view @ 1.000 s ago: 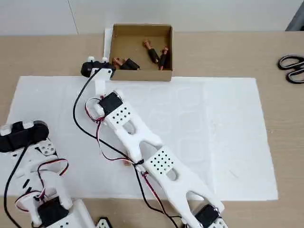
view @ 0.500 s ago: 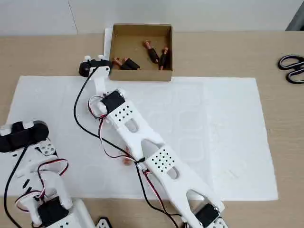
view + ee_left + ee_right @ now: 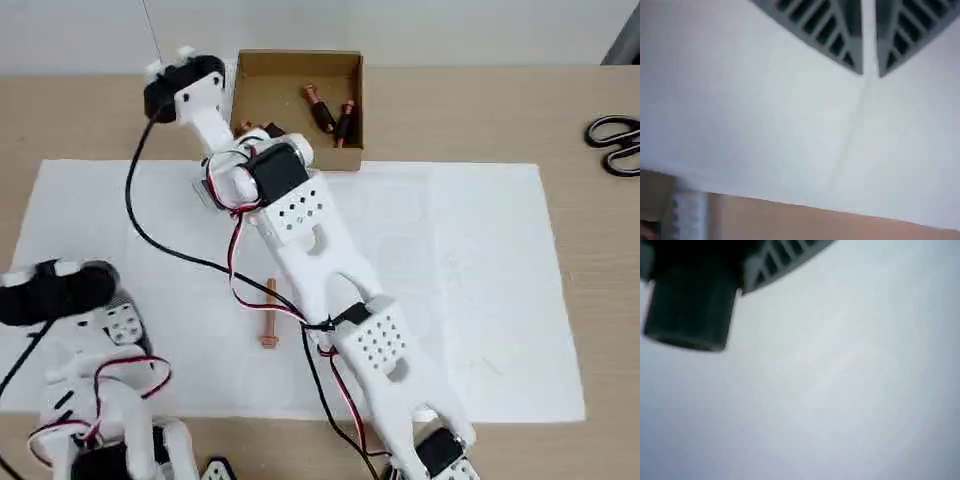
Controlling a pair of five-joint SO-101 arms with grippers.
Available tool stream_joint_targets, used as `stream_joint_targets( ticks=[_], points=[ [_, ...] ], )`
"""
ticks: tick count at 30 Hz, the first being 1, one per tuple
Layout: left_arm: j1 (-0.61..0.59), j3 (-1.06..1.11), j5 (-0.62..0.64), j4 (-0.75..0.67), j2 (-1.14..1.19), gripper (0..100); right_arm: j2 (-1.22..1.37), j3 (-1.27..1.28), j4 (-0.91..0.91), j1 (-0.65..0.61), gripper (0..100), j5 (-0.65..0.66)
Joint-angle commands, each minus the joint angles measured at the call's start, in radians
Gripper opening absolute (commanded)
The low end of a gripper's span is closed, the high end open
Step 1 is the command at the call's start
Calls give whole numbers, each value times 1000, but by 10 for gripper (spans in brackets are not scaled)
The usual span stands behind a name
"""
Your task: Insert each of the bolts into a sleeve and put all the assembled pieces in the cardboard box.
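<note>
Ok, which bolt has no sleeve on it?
The bare copper bolt lying on the white sheet; the other bolts sit in the cardboard box with black sleeves on.

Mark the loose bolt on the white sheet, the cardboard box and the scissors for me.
loose bolt point(image 3: 269, 328): high view, on its shaft.
cardboard box point(image 3: 278, 92): high view, on the bare floor inside.
scissors point(image 3: 606, 141): high view, on the black handles.

Both arms are white plastic. The long arm point(image 3: 300, 235), ending beside the cardboard box point(image 3: 272, 98), has slotted links, dot-perforated panels point(image 3: 372, 340) and a black servo block point(image 3: 278, 168). A black cable point(image 3: 129, 195) and red-and-black wires point(image 3: 233, 270) trail along it. The arm farther from the box point(image 3: 110, 400) carries similar wires and a black block point(image 3: 55, 290).
</note>
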Motion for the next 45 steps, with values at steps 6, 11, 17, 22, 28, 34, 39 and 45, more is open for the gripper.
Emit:
stream_joint_targets(
  ticks=[6, 11, 17, 22, 28, 34, 39, 45],
  points=[
    [31, -409, 23, 183, 634, 7, -572, 575, 1, 82, 2, 18],
    [52, -619, 110, 313, 1000, 7, -819, 655, -13, 208, 3, 14],
    [348, -788, 114, 497, 1332, 7, -938, 727, -8, 280, 3, -97],
    [542, -914, 135, 517, 1545, 7, -1020, 905, -12, 214, 4, -143],
    [557, -1027, 290, 519, 1771, 8, -1196, 1042, -15, 191, 5, -140],
    [563, -1072, 293, 520, 1893, 63, -1392, 1250, -51, 272, 5, -138],
    [563, -1072, 376, 519, 1895, 206, -1607, 1547, -136, 343, 5, -137],
    [565, -1072, 399, 505, 1904, 225, -1957, 1990, -338, 358, 5, -133]
  ],
)
